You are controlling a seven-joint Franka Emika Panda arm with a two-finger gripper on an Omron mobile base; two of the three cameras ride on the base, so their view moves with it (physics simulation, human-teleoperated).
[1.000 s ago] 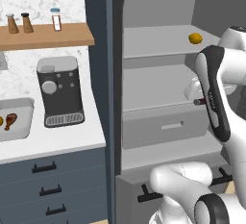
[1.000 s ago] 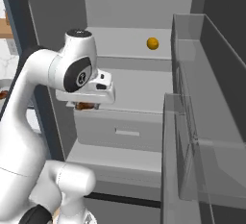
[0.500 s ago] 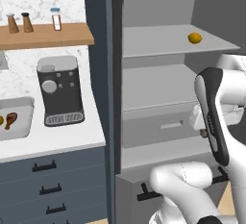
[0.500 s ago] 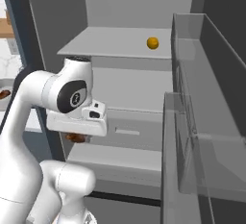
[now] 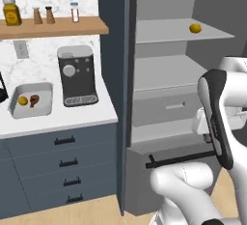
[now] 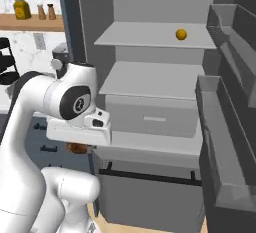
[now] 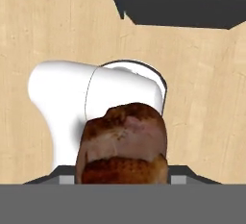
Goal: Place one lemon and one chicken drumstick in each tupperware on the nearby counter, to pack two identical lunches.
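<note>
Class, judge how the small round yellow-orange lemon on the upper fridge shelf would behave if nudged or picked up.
The round yellow-orange lemon would probably roll if nudged, since the flat grey fridge shelf shows no lip. It looks firm, likely keeping its shape when gripped. Its smooth curve might let it slip sideways.

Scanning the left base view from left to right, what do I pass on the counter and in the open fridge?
Tupperware holding a lemon and, to its right, a chicken drumstick → coffee machine → fridge drawer → second lemon on the top fridge shelf.
</note>
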